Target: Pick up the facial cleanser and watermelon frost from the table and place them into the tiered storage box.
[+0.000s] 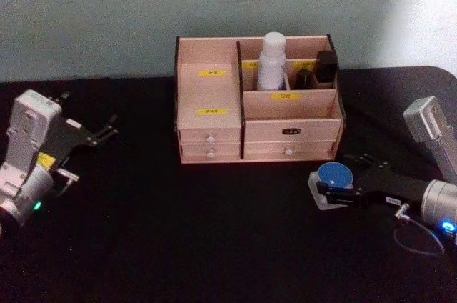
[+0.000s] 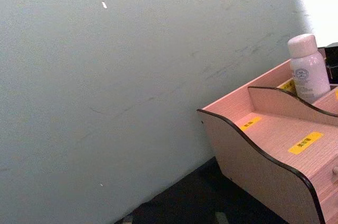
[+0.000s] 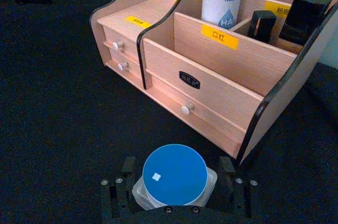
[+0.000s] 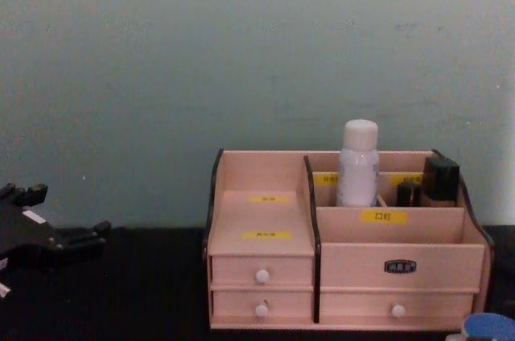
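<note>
1. My right end effector (image 3: 177, 167) is low on the worktop (image 1: 178, 231), its fingers (image 3: 228, 167) spread to either side of the watermelon frost (image 1: 333, 174).
2. The jar stands upright on the worktop, blue lid up, just off the front right corner of the tiered storage box (image 1: 207, 92).
3. The facial cleanser (image 1: 271, 60) stands upright in a rear compartment of the box, with small black bottles (image 1: 326, 66) in the compartments to its right.
4. My left end effector (image 1: 107, 128) hangs well to the left of the box, fingers apart and holding nothing.
</note>
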